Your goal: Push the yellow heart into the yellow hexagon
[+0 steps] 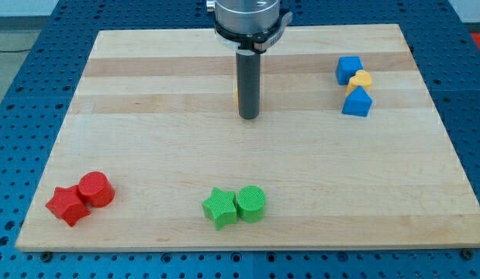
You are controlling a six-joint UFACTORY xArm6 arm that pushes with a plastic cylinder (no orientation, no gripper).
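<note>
My tip (249,116) rests on the wooden board (146,132) at the upper middle of the view. A thin sliver of a yellow block (236,96) shows at the rod's left edge, just above the tip. The rod hides the rest of it, so I cannot make out its shape. The yellow heart (361,79) sits at the view's upper right, far to the right of my tip. It is wedged between two blue blocks and touches both.
A blue cube (349,68) lies just up-left of the heart and a blue pointed block (357,102) just below it. A red star (67,205) and red cylinder (95,189) sit at the bottom left. A green star (219,207) and green cylinder (251,203) sit at the bottom middle.
</note>
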